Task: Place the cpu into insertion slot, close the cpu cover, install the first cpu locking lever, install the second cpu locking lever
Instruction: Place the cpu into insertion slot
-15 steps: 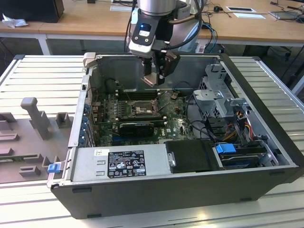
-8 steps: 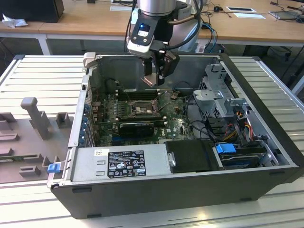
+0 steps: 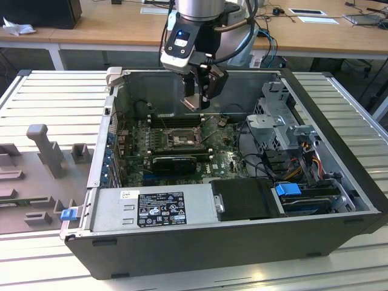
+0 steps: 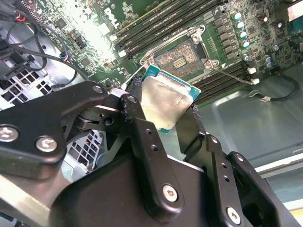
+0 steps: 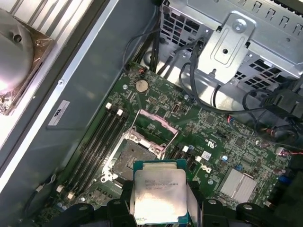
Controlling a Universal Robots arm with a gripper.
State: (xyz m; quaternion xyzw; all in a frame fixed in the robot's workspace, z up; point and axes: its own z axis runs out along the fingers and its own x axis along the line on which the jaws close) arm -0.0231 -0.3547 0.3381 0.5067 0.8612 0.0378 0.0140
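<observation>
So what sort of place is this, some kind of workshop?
Probably a robotics lab: an open dark-grey metal computer case sits on a ribbed aluminium table, wooden desks stand behind, and a black gripper holds a silvery square chip.

The cpu (image 5: 159, 196), a square silvery chip with a green rim, hangs tilted above the board, not seated. The insertion slot (image 3: 180, 140), at the centre of the exterior view, lies bare, and its cpu cover (image 5: 158, 123) is swung up open.
</observation>
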